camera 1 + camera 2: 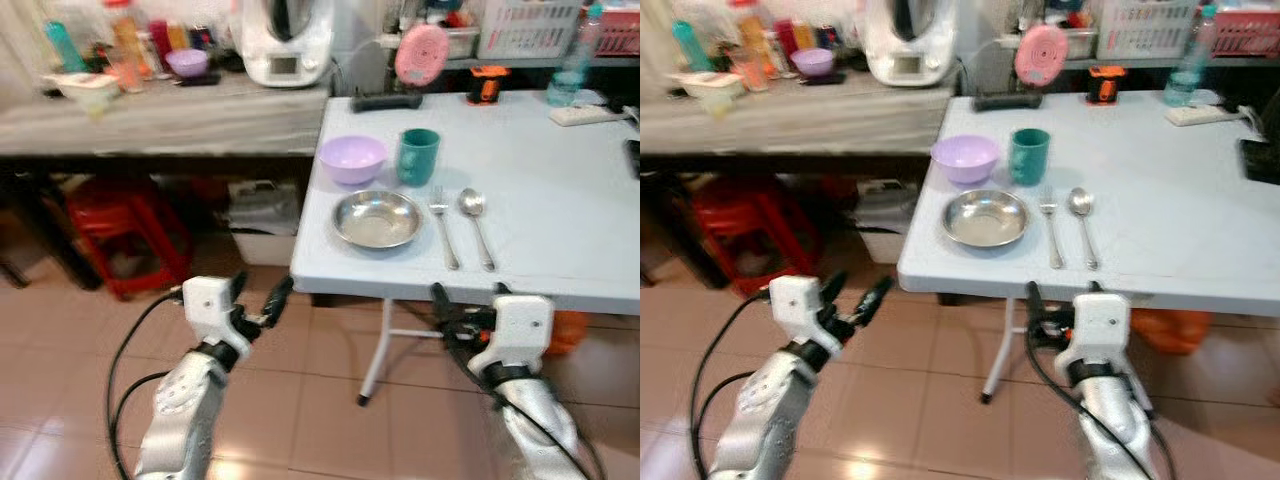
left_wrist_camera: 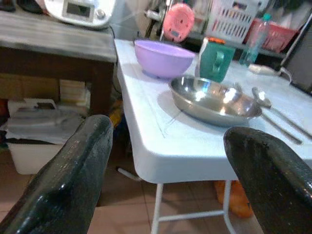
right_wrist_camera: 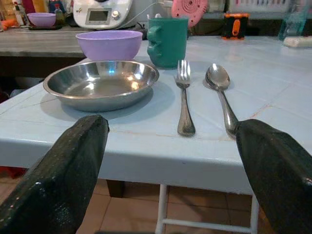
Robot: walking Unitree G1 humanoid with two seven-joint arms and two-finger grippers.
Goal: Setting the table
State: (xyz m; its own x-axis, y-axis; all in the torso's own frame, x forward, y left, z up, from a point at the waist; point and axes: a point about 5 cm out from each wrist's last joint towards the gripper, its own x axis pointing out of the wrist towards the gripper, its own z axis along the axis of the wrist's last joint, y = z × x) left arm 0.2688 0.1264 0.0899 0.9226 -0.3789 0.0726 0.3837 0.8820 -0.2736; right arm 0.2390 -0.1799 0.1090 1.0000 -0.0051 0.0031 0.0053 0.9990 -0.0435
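Facing our set table (image 1: 560,220), both grippers released, holding nothing.
Fork (image 1: 443,228) and spoon (image 1: 476,226) lie at three o'clock of the steel plate (image 1: 377,219).

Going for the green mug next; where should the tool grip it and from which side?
Judging by its pose, take the green handled mug by its upright cylindrical body from the table's near edge. Its handle points toward the lavender plastic bowl, so close across the plain wall, clear of the silver metal fork in front.

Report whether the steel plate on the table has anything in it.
Empty. The steel plate shows only bare, shiny metal inside, with light reflecting off its bottom; no food or utensil lies in it. The fork lies beside it on the table.
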